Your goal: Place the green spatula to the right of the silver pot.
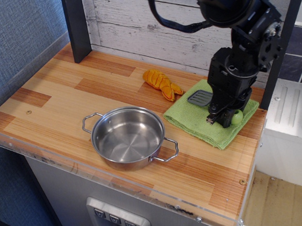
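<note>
The green spatula lies on a green folded cloth (195, 121) at the back right. Its grey slotted blade (199, 97) points left and the lime-green handle end (237, 118) shows to the right of my fingers. My gripper (220, 117) is down on the handle, shut around it, and hides the handle's middle. The silver pot (128, 136) stands empty near the front edge, to the left of the cloth and apart from it.
An orange toy food piece (161, 83) lies behind the pot, left of the cloth. A dark post (76, 26) stands at the back left and another (282, 38) at the back right. The counter's right edge (256, 152) is close to the cloth.
</note>
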{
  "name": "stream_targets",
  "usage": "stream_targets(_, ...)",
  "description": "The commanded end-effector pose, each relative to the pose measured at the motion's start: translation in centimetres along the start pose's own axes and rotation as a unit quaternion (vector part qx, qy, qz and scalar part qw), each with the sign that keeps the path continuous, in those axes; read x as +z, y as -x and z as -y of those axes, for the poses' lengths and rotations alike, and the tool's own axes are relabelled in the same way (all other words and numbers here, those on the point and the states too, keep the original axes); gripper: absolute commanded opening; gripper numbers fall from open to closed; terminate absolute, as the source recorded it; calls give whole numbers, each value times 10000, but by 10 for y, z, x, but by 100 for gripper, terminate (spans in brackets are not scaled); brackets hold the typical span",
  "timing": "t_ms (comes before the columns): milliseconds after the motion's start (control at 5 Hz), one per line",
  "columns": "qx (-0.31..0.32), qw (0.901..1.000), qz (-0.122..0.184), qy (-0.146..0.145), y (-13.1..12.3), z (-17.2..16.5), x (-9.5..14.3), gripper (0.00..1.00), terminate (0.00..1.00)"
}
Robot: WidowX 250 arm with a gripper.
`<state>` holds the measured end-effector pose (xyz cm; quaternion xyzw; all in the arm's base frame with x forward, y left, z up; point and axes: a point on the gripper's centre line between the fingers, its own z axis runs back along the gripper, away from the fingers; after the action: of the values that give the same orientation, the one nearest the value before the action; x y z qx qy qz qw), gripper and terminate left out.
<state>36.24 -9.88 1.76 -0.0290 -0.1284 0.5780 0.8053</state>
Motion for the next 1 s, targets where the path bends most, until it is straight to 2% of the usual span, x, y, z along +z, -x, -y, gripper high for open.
stream_targets(0,285,9980,141,550,-27,23,55,0,0)
stream_targets(200,198,9978,165,608,-39,30,64,0,0)
stream_targets(400,-262,9972,147,686,-42,38,72,0,0)
stream_targets(600,-920,9918,62,880,-41,44,81,0,0)
stream_targets(800,-1638,9800,51,1132,-35,39,100,0,0)
